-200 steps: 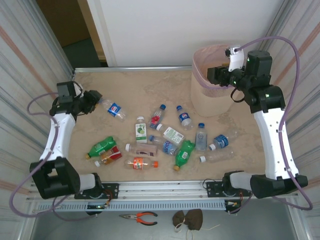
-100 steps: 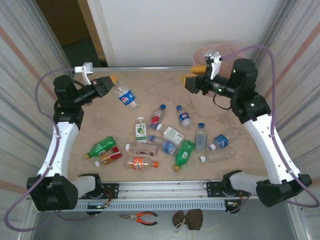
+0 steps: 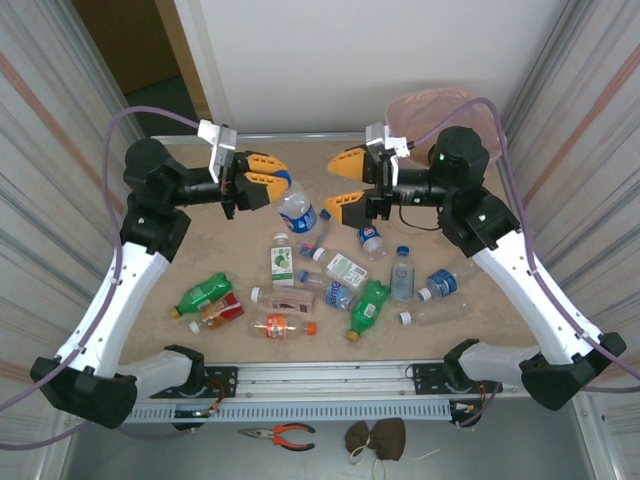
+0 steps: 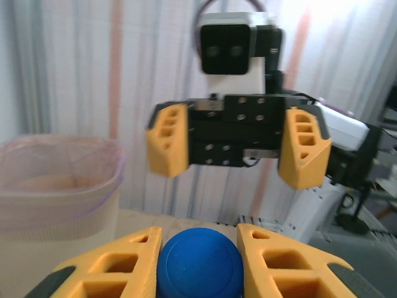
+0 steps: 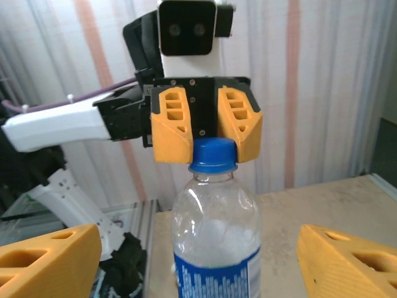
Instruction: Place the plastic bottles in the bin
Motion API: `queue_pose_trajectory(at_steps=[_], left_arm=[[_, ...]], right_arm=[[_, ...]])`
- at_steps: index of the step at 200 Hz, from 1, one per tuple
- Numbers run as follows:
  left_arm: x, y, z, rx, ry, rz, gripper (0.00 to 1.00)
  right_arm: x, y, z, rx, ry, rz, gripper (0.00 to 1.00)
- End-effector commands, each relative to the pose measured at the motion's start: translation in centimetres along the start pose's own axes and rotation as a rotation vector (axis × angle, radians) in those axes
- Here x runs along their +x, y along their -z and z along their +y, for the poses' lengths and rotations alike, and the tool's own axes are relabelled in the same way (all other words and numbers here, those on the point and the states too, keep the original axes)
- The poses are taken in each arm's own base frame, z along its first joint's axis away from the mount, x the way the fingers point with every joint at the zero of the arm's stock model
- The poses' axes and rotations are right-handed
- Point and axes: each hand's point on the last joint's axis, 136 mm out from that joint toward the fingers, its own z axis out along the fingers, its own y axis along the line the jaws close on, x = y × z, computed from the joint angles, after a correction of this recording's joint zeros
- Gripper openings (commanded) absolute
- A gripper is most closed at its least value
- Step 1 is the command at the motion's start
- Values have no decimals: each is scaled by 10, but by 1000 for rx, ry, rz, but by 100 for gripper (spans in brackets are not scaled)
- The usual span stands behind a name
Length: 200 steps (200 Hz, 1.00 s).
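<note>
The left tool (image 3: 278, 180) and right tool (image 3: 336, 186) have orange fingers on black bodies. The bottle (image 3: 298, 210) is clear, with a blue cap and label. The bin (image 3: 422, 106) has a pink liner. The table (image 3: 200, 250) is mottled beige. Two green bottles (image 3: 368, 305); one orange-labelled bottle (image 3: 282, 325).

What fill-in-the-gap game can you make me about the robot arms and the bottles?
1. The left gripper is shut on a clear bottle at its ____ cap.
2. The right gripper faces that bottle with its jaws ____.
3. The bin at the far right corner has a ____ bag liner over its rim.
Missing words: blue; open; pink.
</note>
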Motion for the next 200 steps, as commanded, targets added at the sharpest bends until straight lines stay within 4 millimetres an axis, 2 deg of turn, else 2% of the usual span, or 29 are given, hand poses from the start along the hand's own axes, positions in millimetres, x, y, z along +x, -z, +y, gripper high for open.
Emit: queue_pose_trajectory(at_steps=[1,37,71,108,167,200], left_arm=[[-21,-5,-45,151,-183,-10,17],[-32,-14,-76,271,-229,-7,17],[-37,-18,-85,305,-244,-10,17],[-37,-19,-84,301,-242,-11,18],[-35,-19,-83,291,-242,-8,18],[-33,-19,-82,280,-241,-8,21]], right_arm=[[6,-7,15,-91,47,15,85],[21,-13,36,-210,77,56,89],[37,-17,57,-329,66,106,88],[49,-26,57,-341,50,147,82],[44,-28,64,-359,70,137,68],[41,-28,69,-379,70,134,61]])
